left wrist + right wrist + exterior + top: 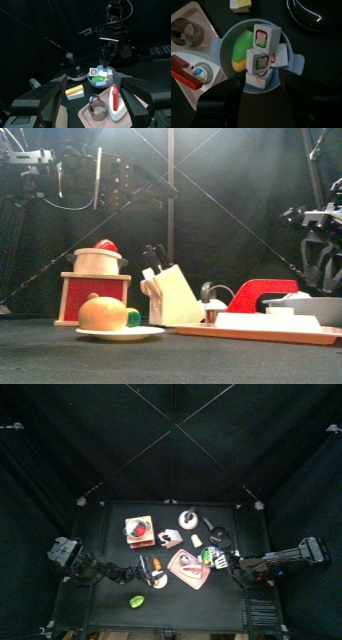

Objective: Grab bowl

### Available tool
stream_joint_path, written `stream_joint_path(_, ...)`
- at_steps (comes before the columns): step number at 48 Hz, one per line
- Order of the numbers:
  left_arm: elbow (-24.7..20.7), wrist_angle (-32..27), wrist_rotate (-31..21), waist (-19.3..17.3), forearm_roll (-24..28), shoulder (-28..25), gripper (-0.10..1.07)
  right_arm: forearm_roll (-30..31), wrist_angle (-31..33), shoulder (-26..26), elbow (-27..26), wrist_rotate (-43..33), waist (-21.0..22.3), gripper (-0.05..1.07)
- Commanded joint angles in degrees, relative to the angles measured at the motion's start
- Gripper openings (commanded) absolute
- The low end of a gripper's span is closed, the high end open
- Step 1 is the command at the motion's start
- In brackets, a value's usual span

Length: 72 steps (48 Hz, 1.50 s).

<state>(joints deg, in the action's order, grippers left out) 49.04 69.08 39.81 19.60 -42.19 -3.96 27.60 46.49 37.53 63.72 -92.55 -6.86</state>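
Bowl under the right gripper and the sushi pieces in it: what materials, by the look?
Bowl: likely plastic, pale blue-grey, smooth with a thin molded rim and a soft sheen. Sushi pieces: probably toy food, wood or plastic; blocky shapes with flat printed-looking faces. Neither is certain from these views.

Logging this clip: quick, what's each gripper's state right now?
Left gripper: open, holding nothing, left of the pink tray.
Right gripper: open, fingers straddling the blue bowl of sushi, not closed on it yet.

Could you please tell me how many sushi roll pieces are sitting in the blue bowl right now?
4 visible in the bowl: one at the rim, one on the right side, one mid-bowl beside the green piece, one nearest the right hand. More may be hidden.
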Motion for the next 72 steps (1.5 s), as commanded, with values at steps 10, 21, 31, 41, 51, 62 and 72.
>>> stream_joint_path(10, 0.5, 0.6, 0.1, -0.4, -0.7, 2.5, 1.04, -6.9, 8.5, 0.4, -3.3, -1.5, -0.2, 0.88)
stream_joint_path(21, 1.8, 0.6, 0.0, -0.4, -3.9, 1.8, 1.04, -5.7, 9.4, 0.2, -1.0, -10.9, -0.3, 0.88)
stream_joint_path(31, 1.4, 0.6, 0.0, -0.1, -6.2, -1.0, 1.04, -3.3, 6.2, -0.1, 1.6, -15.8, -0.1, 0.87)
stream_joint_path(41, 1.1, 0.6, -0.1, -0.3, -6.2, -1.1, 1.04, -2.7, 0.4, -1.0, 3.9, -16.4, 1.2, 0.87)
stream_joint_path(51, 1.1, 0.6, -0.1, -0.2, -6.3, -1.2, 1.04, -2.5, -3.7, -3.4, 5.5, -16.3, 3.3, 0.86)
stream_joint_path(62, 1.1, 0.6, -0.1, -0.2, -6.6, -1.2, 1.04, -2.2, -5.4, -6.0, 5.4, -16.4, 3.3, 0.74)
stream_joint_path(72, 1.1, 0.6, -0.1, -0.2, -6.6, -1.3, 1.04, -2.0, -5.4, -6.3, 5.0, -16.3, 3.3, 0.57)
